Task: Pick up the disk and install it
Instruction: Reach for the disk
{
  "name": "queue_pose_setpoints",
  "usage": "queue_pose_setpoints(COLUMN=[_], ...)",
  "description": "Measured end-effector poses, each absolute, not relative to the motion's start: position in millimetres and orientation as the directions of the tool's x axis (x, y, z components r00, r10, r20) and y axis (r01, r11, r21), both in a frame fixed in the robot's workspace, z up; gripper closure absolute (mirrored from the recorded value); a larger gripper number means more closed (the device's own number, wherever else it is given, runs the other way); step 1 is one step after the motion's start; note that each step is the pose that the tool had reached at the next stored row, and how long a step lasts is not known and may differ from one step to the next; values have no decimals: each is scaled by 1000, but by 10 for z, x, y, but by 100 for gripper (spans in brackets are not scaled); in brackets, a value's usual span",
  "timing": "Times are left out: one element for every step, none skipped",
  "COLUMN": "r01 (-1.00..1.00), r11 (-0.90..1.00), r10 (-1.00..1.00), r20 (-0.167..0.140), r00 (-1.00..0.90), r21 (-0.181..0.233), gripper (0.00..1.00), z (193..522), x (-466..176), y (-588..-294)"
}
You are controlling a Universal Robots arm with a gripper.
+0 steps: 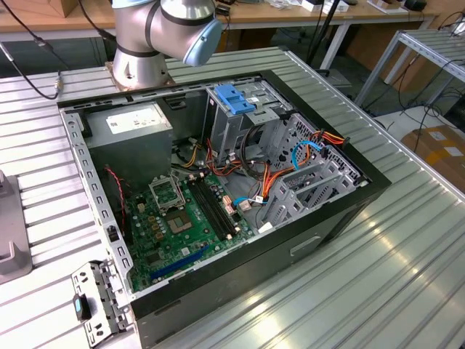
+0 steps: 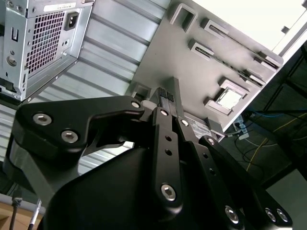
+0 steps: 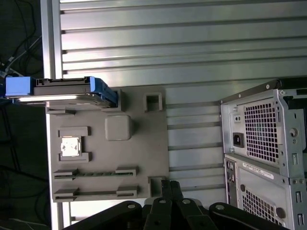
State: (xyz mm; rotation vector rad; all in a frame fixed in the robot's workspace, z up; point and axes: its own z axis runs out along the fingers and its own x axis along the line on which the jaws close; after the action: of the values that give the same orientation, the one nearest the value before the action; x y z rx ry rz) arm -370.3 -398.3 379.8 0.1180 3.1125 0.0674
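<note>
The disk point(image 3: 62, 90) is sitting untouched on its plate point(image 3: 144, 139), the pincer point(image 3: 169, 184) (closed on nothing) hovering well apart.

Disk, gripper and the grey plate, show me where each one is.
disk point(image 3: 62, 87), first wrist view, on its dark side between the blue ends.
gripper point(image 3: 169, 186), first wrist view, midway between its fingertips.
plate point(image 3: 144, 143), first wrist view, on a bare flat patch.
</note>
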Motion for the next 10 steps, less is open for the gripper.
queue_pose_setpoints(r01=[75, 75, 75, 75, 75, 75, 75, 75, 75, 75], r11=[996, 996, 996, 996, 996, 996, 996, 996, 996, 996], r10=[76, 76, 76, 76, 76, 76, 76, 76, 76, 76], r20=[-25, -25, -24, -25, -25, -24, -24, -25, -25, -25], r00=[-997, -997, -997, -997, -997, -997, -997, -997, -997, -997], r21=[44, 44, 44, 44, 44, 44, 44, 44, 44, 44], gripper=[90, 90, 90, 90, 90, 90, 90, 90, 90, 90], z=[3797, 3796, 3796, 3795, 3794, 3794, 3793, 3792, 3792, 3791], x=[-3707, -3710, -3714, -3718, -3723, -3726, -3730, -3733, -3737, -3744], y=[-3983, -3983, -3983, -3983, -3983, -3983, -3983, -3983, -3983, -3983])
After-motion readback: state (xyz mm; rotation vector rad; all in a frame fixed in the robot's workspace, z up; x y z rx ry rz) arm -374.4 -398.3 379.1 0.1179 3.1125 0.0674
